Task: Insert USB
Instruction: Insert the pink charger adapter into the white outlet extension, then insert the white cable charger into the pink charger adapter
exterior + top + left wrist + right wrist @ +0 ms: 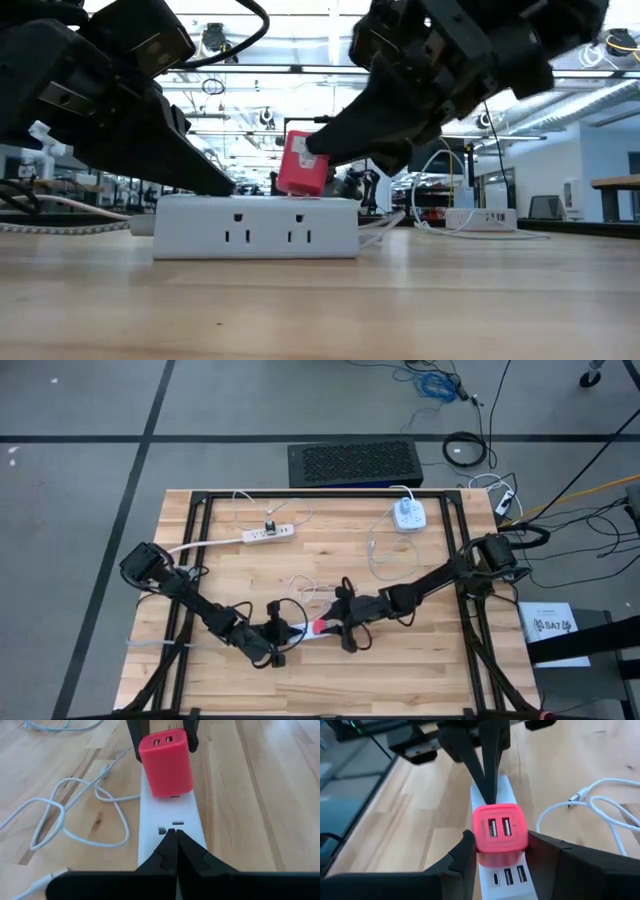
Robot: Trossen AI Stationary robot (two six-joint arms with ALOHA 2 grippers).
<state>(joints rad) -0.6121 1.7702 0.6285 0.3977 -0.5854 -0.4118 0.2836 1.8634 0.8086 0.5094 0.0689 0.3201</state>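
Red charger on the strip, both grippers down on it.
Left gripper [176,836] pressed together, tips resting on white power strip [172,832]. Just beyond, right gripper [501,851] pinches red USB charger [500,834], tilted, resting on strip's outlets.

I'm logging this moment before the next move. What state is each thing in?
Red charger: gripped, tilted on the strip, not fully seated.
Power strip: flat, pinned.
Right end effector: shut on the charger.
Left end effector: shut, pressing the strip.
White USB cable: loose, unplugged.
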